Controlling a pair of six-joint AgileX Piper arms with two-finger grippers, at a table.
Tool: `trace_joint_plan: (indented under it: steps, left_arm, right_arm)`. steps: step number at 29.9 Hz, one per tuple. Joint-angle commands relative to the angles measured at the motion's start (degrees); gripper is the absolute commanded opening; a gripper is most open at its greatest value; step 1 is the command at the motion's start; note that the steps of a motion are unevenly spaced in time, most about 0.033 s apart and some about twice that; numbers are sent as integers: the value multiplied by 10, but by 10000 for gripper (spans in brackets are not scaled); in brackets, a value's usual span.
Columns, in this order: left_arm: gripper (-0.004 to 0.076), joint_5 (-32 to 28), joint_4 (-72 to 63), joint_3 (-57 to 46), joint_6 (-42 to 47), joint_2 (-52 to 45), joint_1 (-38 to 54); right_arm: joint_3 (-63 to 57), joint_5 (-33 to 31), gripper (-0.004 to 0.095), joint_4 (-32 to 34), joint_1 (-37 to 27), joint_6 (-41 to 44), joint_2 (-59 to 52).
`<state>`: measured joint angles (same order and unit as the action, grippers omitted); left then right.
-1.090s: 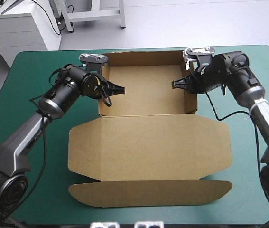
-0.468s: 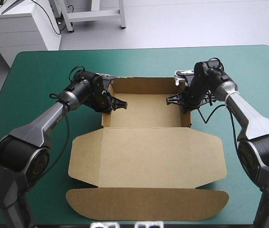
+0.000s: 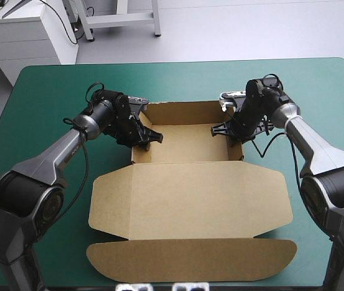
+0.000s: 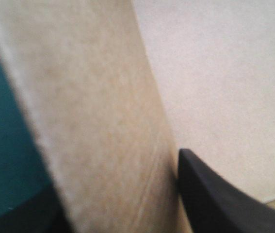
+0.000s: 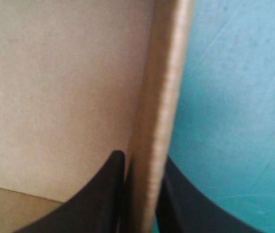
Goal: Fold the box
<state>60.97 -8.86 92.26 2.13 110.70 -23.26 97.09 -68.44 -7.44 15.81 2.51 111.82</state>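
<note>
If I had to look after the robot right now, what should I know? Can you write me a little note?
Left hand: partly open around the box's left side wall, one finger inside, one outside.
Right hand: partly open around the right side wall the same way.
Box: mid-table, with the tray toward the far edge and the lid flat toward the near edge.
Done: the back wall and both side walls stand up.
Left: probably let go once the walls hold. The lid and its front flap are not folded yet.
</note>
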Motion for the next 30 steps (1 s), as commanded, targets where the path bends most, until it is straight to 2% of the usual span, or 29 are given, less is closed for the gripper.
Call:
trace_joint_plan:
  steps: [1,2,4,6,14,25,28,30]
  left_arm:
    - [592,4,-28,12,-10,-28,4]
    - [619,5,-28,12,-10,-28,4]
    - [626,8,-29,12,-10,-28,5]
    - [624,12,-33,12,-10,-28,5]
    - [621,15,-33,12,-10,-40,5]
    - [613,18,-19,44,-21,-140,7]
    - [517,44,-15,51,-43,-181,7]
    - [378,75,-10,53,-68,-214,7]
  right_arm:
    - [8,-32,530,-6,-2,-29,-26]
    - [11,-32,633,-11,-2,-30,-26]
    - [14,-32,779,-12,-2,-25,-26]
    - [17,-32,857,-13,-2,-25,-26]
    - [18,-31,860,-18,-2,-25,-29]
    - [19,7,858,-11,-3,-37,-110]
    - [19,13,850,-8,-3,-38,-125]
    - [19,13,850,-8,-3,-38,-133]
